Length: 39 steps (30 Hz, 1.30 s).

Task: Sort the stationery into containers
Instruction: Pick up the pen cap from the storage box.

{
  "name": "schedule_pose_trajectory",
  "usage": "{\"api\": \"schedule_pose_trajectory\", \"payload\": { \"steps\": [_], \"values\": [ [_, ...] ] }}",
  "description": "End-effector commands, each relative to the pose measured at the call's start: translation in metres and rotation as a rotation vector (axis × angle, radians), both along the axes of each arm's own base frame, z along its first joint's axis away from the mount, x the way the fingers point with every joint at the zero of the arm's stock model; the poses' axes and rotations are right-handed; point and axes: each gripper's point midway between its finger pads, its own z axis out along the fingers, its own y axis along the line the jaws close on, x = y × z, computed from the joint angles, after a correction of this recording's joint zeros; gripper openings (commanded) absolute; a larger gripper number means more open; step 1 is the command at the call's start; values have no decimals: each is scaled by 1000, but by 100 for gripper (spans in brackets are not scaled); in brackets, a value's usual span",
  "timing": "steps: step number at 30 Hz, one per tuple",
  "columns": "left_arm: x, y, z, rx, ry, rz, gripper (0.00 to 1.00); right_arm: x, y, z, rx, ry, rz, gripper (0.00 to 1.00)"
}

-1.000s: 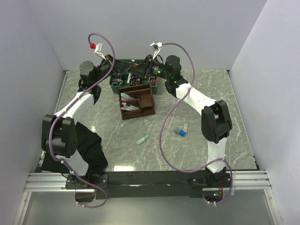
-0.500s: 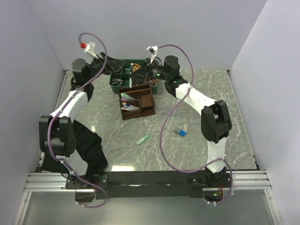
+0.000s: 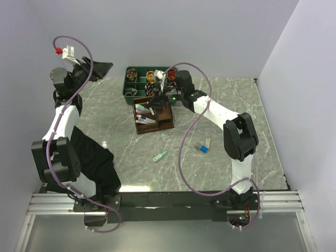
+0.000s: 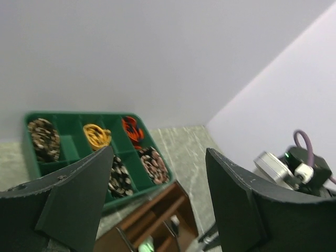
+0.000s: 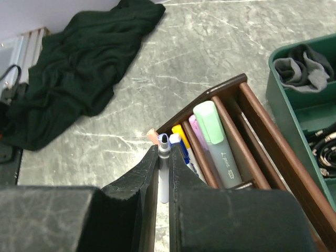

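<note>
Now: thin grey pen (image 5: 164, 186) pinched in right gripper (image 5: 164, 157), jaws nearly closed, poised over brown organiser (image 5: 247, 105) at bench's far-middle. Placing step judged underway; lowering into pen slot, then release, called for next. Meanwhile left gripper (image 4: 157, 199) spread wide, nothing held, raised over far-left corner.

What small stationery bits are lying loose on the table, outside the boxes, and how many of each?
Mint-green clip: 1
Grey-blue cylinder: 1
Pale flat bar: 1
Total: 3
Not counted: 1 thin white pen, pinched in the right claw rather than lying on the table.
</note>
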Motion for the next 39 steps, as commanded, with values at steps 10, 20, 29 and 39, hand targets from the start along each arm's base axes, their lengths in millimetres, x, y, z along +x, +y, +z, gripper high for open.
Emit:
{"api": "schedule_pose_trajectory", "payload": {
  "steps": [10, 20, 29, 39],
  "values": [
    [-36, -48, -42, 162, 31, -136, 75, -10, -5, 19, -17, -193, 34, 0],
    [-35, -36, -43, 195, 27, -109, 75, -25, 1, -9, -102, -364, 142, 0],
    [-40, -37, -49, 218, 25, -133, 75, -27, 14, -6, -86, -366, 165, 0],
    [-28, -115, -90, 643, -79, -621, 59, -12, -76, 45, -90, -312, -19, 0]
  ]
}}
